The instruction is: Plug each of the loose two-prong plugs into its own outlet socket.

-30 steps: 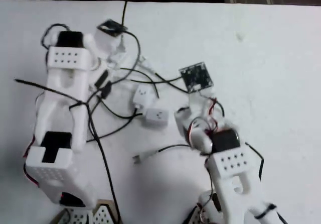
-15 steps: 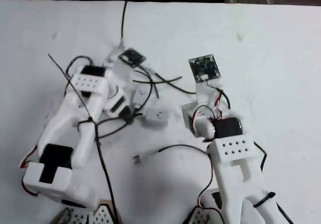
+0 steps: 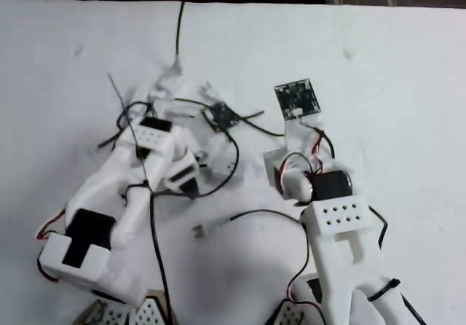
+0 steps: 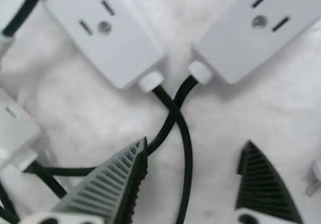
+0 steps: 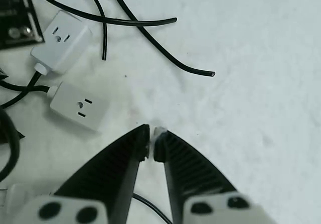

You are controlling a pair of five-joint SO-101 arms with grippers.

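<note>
The left claw (image 4: 195,146) stands released, its ribbed grey and black fingers (image 4: 118,184) spread wide just above the white surface (image 4: 75,113). Two black cords (image 4: 173,111) run up between the fingers and cross just beyond the tips. Each cord ends in a white collar at its own outlet: a white rectangular plastic outlet block (image 4: 108,33) on one side and a second white outlet block (image 4: 261,28) on the other, the two angled apart like a V. Each block's face shows two slots and a round hole, all uncovered

The right claw (image 5: 152,139) is clenched, its black fingers meeting at the tips with a small pale bit there that I cannot identify. Beyond it lie thin loose black wires (image 5: 165,53) near the same two blocks

In the high view a small pale two-prong plug (image 3: 202,229) lies flat on the surface between the two arms, trailing a black lead
</note>
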